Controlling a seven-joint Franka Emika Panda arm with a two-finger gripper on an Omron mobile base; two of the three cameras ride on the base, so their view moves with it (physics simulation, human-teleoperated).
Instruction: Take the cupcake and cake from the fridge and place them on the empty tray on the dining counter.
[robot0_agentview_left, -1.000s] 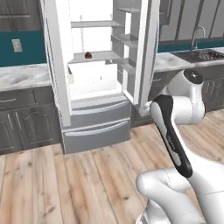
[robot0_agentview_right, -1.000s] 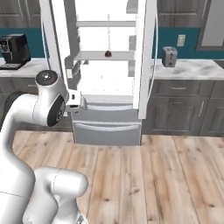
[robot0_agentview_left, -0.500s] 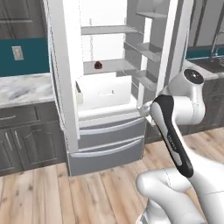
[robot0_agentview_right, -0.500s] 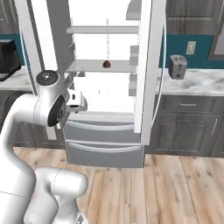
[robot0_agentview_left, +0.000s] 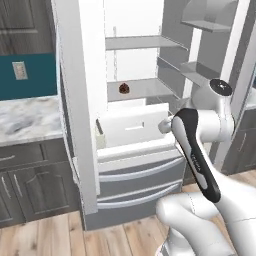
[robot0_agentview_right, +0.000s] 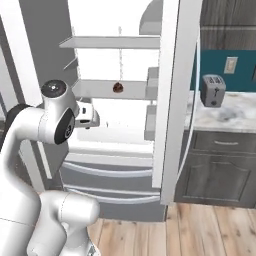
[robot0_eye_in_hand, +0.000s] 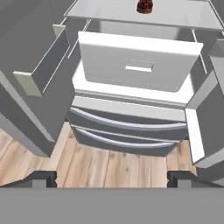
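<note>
Fridge (robot0_agentview_left: 125, 165) doors stand swung wide in front of me; my gripper (robot0_eye_in_hand: 112, 177) hangs ahead of its grey lower drawers (robot0_eye_in_hand: 127, 131) with the fingertips (robot0_eye_in_hand: 43, 178) spread far apart and nothing between them; just above those drawers sits a white inner drawer (robot0_eye_in_hand: 140, 63); farther in, on the glass shelf (robot0_agentview_right: 110, 90) over it, the small dark brown cake (robot0_agentview_left: 124, 88) sits alone near the middle, well apart from my hand; beyond the right door, a grey toaster (robot0_agentview_right: 212, 90) rests on the marble wall counter (robot0_agentview_right: 225, 112).

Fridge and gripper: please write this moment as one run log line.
fridge: doors open | cake: on middle shelf, untouched | gripper: open, empty, facing the fridge
</note>
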